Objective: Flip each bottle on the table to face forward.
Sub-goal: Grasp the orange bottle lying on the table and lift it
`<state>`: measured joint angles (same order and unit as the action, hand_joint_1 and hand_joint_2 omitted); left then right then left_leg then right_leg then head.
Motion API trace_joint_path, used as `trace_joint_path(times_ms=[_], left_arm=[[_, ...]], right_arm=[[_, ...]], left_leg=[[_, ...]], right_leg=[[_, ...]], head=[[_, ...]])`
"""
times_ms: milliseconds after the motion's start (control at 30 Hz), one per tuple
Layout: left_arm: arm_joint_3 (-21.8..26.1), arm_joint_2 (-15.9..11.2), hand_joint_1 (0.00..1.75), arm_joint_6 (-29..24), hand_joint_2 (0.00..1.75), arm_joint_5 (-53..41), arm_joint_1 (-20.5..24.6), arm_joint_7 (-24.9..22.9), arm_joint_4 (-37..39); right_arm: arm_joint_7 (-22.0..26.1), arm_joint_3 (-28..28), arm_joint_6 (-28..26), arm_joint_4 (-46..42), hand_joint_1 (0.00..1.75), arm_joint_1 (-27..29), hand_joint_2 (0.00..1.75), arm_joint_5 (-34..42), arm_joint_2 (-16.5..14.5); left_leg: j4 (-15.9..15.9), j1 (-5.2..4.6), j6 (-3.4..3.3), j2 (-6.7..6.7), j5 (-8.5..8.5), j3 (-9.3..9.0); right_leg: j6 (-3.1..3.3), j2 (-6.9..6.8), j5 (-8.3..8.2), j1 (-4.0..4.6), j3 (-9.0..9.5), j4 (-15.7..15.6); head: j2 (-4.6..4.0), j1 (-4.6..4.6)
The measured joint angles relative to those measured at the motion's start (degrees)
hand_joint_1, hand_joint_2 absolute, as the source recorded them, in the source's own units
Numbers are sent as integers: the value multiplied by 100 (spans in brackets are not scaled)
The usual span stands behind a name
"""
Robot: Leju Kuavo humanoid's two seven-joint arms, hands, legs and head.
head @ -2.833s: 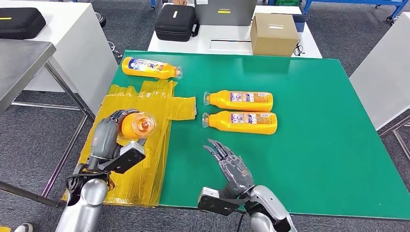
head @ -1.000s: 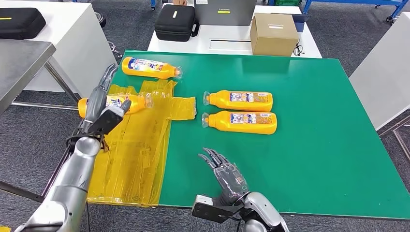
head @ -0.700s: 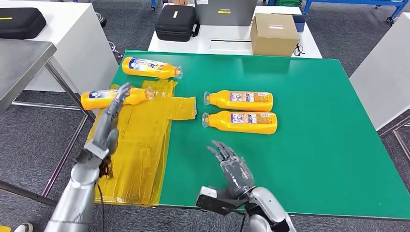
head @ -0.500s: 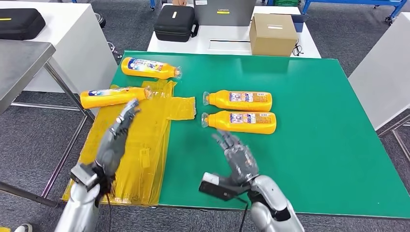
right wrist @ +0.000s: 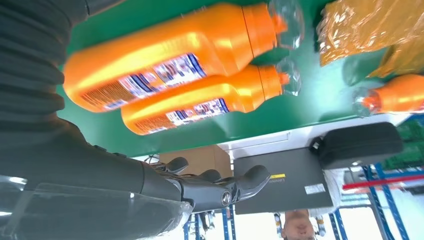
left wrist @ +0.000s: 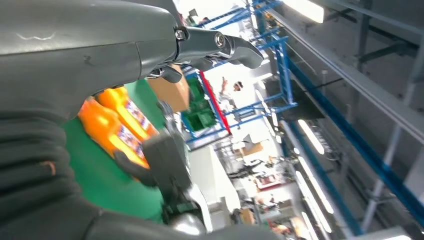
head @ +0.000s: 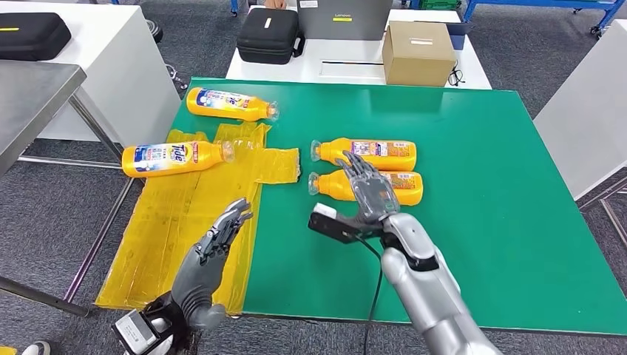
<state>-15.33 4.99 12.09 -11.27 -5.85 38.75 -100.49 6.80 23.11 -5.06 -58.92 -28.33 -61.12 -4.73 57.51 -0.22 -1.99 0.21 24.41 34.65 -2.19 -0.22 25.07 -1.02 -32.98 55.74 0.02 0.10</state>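
Four bottles: all lie on their sides on my green table (head: 480, 222), and I go through them from left to right.
Leftmost bottle (head: 174, 157): at the table's left edge, on the yellow plastic sheet (head: 185, 222); its front label faces up and its cap points right.
Far-left bottle (head: 229, 103): near the far left corner, on bare green just beyond the sheet, cap to the right, label up.
My left hand (head: 211, 255): high over the near end of the yellow sheet, fingers straight and spread, holding nothing, well apart from every bottle.
Middle pair: two bottles side by side and parallel, caps pointing left toward the sheet.
Farther bottle of the pair (head: 367, 153): its fine-print label faces up.
Nearer bottle of the pair (head: 403, 188): also fine print up; partly hidden behind my right hand.
My right hand (head: 370, 192): over the cap half of the nearer bottle, fingers spread wide, empty; my wrist view shows both bottles apart from the fingers.
Behind the table: a black case (head: 270, 35), a grey laptop (head: 344, 18), a cardboard box (head: 418, 52).
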Motion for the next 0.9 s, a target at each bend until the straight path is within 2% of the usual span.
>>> trace_joint_path(times_ms=[133,433,667,900], left_arm=[[-157,5,0,10,175,56,-1,1,-67],[-322,5,0,-208,175,110,-35,0,-202],[-291,5,0,-289,175,167,-92,0,-238],[-230,5,0,-392,175,165,-127,0,-278]], right_arm=[[-80,-7,-55,935,0,-618,175,-88,-214],[-242,-26,15,2542,0,-1557,175,-179,-519],[-304,-104,16,3098,0,-1789,175,-175,-529],[-375,-195,-73,3299,0,-1787,175,-215,-395]], left_leg=[[1,2,-2,0,-4,-1],[1,5,-2,-3,-3,1],[1,5,-3,-7,-3,0],[2,5,-3,-8,-3,0]], right_leg=[[0,-1,-1,0,1,1],[-1,-3,0,0,0,1],[-1,-4,-1,0,1,1],[-1,-4,-1,0,0,1]], head=[[0,0],[0,0],[0,-1],[0,-1]])
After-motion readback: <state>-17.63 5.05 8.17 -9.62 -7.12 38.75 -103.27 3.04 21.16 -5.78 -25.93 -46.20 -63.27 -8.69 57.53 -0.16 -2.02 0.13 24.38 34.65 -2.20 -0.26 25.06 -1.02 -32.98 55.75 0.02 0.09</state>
